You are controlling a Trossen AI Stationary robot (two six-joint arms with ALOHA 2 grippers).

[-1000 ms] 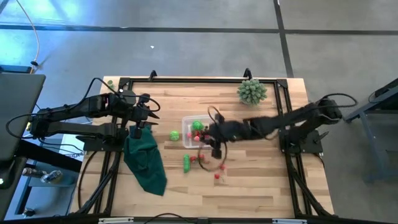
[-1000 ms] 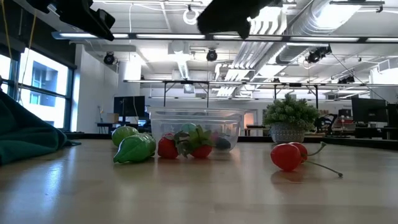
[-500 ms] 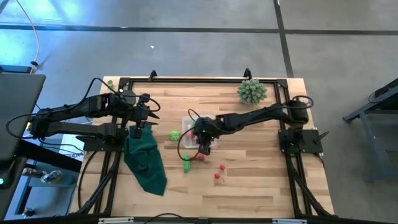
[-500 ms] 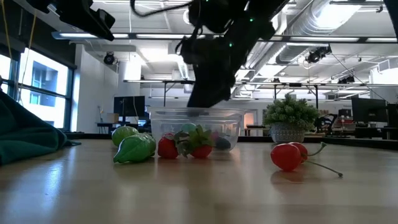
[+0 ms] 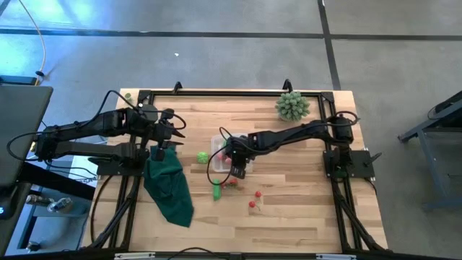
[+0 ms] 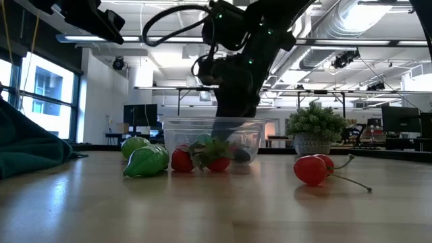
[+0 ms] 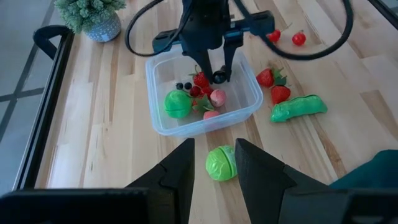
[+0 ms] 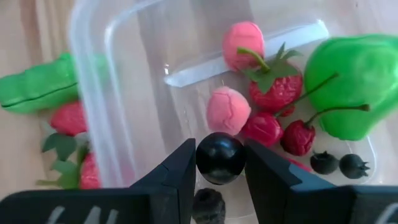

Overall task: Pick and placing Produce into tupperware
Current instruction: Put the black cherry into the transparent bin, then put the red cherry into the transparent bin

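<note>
The right gripper (image 8: 220, 158) pinches a small, glossy black round berry (image 8: 219, 157) inside the clear square plastic tupperware (image 7: 158, 118); light, stiff and probably slippery, it is best gripped across its middle. Below it lie pink and red fruits (image 8: 227, 110). The left gripper (image 7: 212, 163) waits apart, part-open and empty.

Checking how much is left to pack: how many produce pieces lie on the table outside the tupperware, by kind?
Round green vegetable: 1
Long green pod: 1
Strawberries: 2
Cherries: 2
Total outside the tupperware: 6
</note>
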